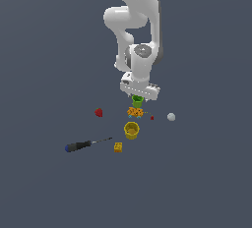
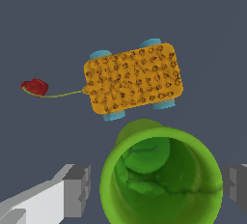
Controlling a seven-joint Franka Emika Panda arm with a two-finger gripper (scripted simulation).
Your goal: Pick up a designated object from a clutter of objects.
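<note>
Directly below the white arm, the tool (image 1: 138, 96) straddles the upright green cup (image 2: 161, 179), its fingers (image 2: 77, 189) spread apart on either side. Beside the cup lies an orange spotted toy (image 2: 132, 79); the yellow cup (image 1: 131, 130) stands nearer.

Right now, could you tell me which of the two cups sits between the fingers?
The green cup, upright between the open fingers. The yellow cup stands apart, beyond the orange spotted toy.
</note>
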